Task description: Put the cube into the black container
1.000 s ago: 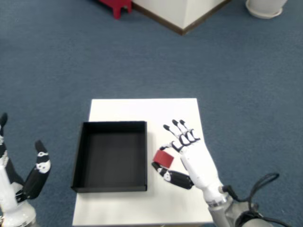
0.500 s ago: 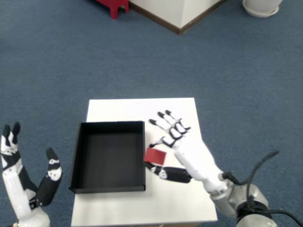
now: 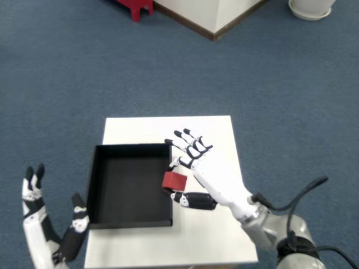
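Observation:
A small red cube (image 3: pixel 174 181) is pinched between the thumb and a finger of my right hand (image 3: pixel 200 175), whose other fingers are spread. The cube hangs over the right wall of the black container (image 3: pixel 130 224), an open square tray on the white table (image 3: pixel 224 134). The tray's inside looks empty. My left hand (image 3: pixel 47 238) is raised off the table at the lower left, fingers apart and holding nothing.
Blue carpet surrounds the small table. A red object (image 3: pixel 133 7) and a white cabinet corner (image 3: pixel 213 17) stand far back, and a white round base (image 3: pixel 312 8) sits at the top right. A black cable (image 3: pixel 297 193) loops by my right wrist.
My right hand has carried the cube left, from the table beside the tray to over the tray's right wall. The left hand has sunk lower in the view.

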`<action>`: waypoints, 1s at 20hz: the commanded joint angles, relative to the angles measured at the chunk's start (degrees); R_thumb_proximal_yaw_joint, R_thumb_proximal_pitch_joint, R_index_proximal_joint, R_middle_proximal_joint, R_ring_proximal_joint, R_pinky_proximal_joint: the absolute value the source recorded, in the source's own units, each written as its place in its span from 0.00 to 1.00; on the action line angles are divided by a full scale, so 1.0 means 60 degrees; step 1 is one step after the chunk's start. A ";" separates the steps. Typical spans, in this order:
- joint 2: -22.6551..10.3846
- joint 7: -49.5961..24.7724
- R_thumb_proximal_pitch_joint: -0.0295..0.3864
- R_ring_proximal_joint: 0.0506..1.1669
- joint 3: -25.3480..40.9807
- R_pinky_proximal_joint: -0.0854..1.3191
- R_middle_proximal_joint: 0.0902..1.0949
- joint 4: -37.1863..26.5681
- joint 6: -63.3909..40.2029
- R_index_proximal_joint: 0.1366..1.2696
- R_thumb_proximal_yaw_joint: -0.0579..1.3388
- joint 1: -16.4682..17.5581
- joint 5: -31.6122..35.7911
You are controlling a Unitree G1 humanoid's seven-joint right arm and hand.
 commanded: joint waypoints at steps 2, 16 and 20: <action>0.0100 0.0474 0.41 0.07 0.0296 0.06 0.12 -0.0570 0.0409 0.85 0.92 -0.0924 0.0721; 0.0185 0.0294 0.43 0.08 0.0034 0.06 0.12 -0.4826 0.1538 0.85 0.92 -0.3142 -0.0214; -0.0062 0.0159 0.44 0.09 -0.1463 0.06 0.13 -0.6700 0.2652 0.85 0.92 -0.3827 -0.1339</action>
